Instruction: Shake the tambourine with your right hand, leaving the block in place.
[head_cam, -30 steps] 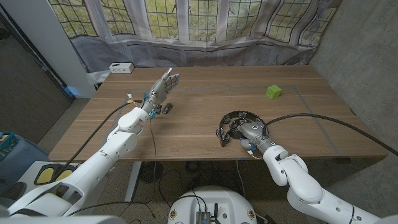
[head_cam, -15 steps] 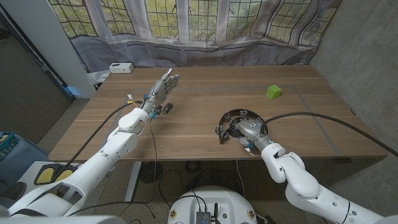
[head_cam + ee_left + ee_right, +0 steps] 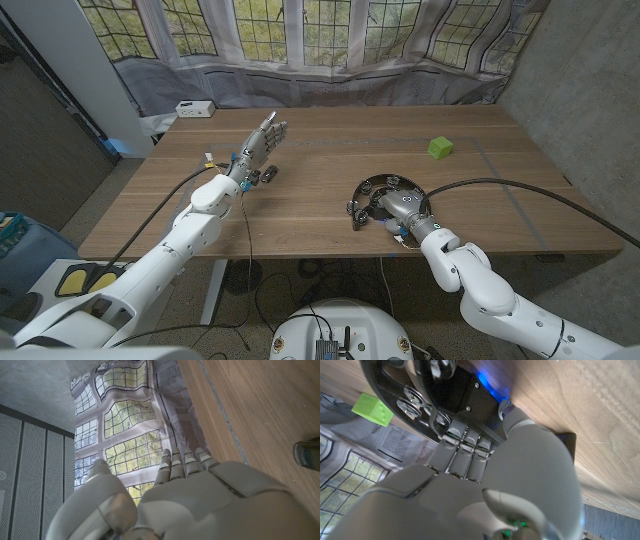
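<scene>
Taking the tambourine (image 3: 380, 197) as the landmark and going left to right: well to its left, the left hand (image 3: 262, 138) is raised over the surface (image 3: 320, 215), fingers straight and apart, holding nothing. That is probably a parked pose, keeping it clear of work meant for the other arm. Just below that hand a small dark object (image 3: 270, 174) sits on the wood; it is too small to identify, and the left wrist view cuts off all but a dark edge of it.

The tambourine lies near the front edge of the surface, right of centre. The right hand (image 3: 403, 209) sits on its near right side with fingers reaching over the black rim, which looks like a grasp being set for the shake. The fingers have now closed on the rim: the right wrist view shows them curled onto it, though the head view is too small to tell.

Beyond the tambourine and to its right, well apart, the green block (image 3: 440, 147) stands alone, out of the likely shaking path.
</scene>
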Motion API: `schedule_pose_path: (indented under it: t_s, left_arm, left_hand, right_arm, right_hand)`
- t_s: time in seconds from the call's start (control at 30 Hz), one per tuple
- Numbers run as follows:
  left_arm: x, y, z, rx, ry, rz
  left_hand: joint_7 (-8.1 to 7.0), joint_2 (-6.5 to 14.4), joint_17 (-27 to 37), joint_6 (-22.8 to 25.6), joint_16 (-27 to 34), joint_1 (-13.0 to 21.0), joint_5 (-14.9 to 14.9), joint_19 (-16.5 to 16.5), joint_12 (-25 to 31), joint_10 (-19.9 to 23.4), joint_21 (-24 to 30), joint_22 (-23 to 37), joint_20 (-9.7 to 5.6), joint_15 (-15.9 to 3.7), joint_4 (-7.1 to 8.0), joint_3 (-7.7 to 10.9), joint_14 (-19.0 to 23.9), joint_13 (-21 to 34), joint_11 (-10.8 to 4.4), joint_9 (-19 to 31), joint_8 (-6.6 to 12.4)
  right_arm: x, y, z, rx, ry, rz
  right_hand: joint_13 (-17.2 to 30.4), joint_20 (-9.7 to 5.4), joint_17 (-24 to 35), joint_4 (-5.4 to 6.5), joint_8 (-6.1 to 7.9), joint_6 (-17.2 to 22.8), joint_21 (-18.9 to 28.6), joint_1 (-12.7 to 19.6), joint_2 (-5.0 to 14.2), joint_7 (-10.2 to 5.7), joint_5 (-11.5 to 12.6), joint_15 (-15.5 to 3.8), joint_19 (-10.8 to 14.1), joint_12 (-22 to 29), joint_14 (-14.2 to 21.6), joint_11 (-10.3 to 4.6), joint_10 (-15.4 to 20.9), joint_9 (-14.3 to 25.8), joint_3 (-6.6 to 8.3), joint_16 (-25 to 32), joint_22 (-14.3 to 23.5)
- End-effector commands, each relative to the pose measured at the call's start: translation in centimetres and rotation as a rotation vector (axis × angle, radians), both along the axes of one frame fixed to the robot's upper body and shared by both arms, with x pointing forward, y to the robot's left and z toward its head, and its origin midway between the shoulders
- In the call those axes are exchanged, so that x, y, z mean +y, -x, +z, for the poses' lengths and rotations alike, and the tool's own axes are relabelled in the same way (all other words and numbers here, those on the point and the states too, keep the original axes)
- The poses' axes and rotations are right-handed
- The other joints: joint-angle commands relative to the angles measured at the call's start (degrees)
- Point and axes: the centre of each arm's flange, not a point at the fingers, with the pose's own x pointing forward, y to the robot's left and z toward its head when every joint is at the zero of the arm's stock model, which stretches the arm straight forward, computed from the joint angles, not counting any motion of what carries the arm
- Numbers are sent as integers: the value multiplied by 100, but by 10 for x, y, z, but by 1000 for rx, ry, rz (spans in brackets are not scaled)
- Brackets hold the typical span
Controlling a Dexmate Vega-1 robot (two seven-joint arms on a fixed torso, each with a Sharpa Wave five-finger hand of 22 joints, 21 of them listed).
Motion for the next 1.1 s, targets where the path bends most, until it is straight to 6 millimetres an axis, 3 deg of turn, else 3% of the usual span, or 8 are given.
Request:
schedule_pose_path:
  t_s: [0.03, 1.1]
  left_arm:
    - [3, 4, 5, -13, 1, 15]
    - [-15, 5, 7, -6, 19, 46]
  left_hand:
    - [-18, 51, 10, 68, -13, 24, -12, -1, -29, 50, 9, 28, 14, -30, -28, -1, 25, 33, -34, 5, 0]
    - [-21, 55, 9, 127, -3, 12, -13, 22, -20, 97, 18, 28, 8, -16, -37, 1, 66, 32, -40, 5, 9]
  right_arm:
    - [-4, 10, 10, -17, 2, -24]
    - [-18, 29, 50, -166, -36, 59]
  right_hand:
    - [9, -609, -23, 19, -21, 1007, 214, 127, 232, -669, -14, -793, 527, -7, 317, 1, 56, 11, 23, -45, 97]
    - [5, -575, -12, -28, -127, 1070, 311, 207, 213, -635, -32, -770, 402, -153, 342, 51, 70, 1, -35, -157, 75]
